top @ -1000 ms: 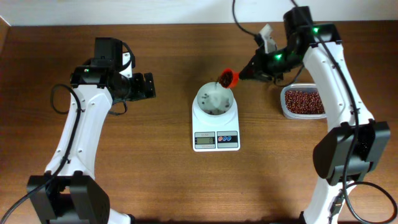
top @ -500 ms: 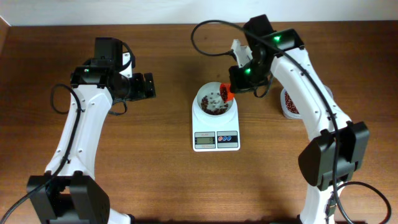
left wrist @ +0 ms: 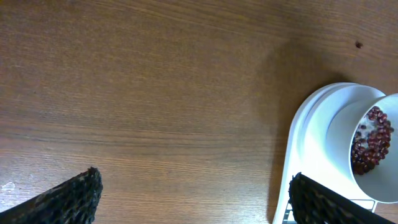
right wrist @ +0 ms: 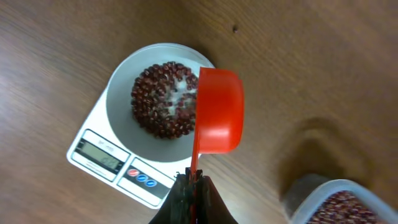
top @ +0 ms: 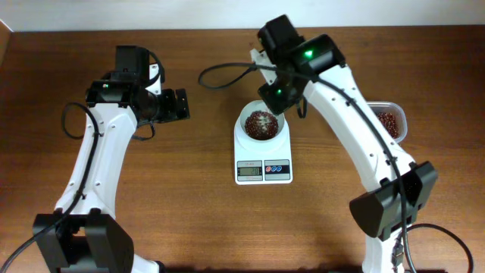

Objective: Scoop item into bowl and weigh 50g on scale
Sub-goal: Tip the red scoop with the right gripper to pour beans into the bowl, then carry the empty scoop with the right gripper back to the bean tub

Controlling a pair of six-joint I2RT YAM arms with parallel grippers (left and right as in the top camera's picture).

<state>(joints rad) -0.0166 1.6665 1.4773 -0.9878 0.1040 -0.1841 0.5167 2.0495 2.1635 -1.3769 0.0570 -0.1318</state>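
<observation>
The white bowl stands on the white scale at the table's middle and holds a heap of dark red-brown beans. My right gripper hovers over the bowl's far right rim. In the right wrist view it is shut on the handle of a red scoop, which is tipped on its side over the bowl's rim, above the beans. My left gripper is open and empty, left of the scale. Its wrist view shows the bowl and beans.
A clear plastic tub with more beans stands at the right, partly behind my right arm; it also shows in the right wrist view. The scale's display and red and blue buttons face the front; the reading is illegible.
My right arm shifted a little left at the bowl's rim and tipped the scoop. Beans fell into the bowl. The left arm has not moved.
</observation>
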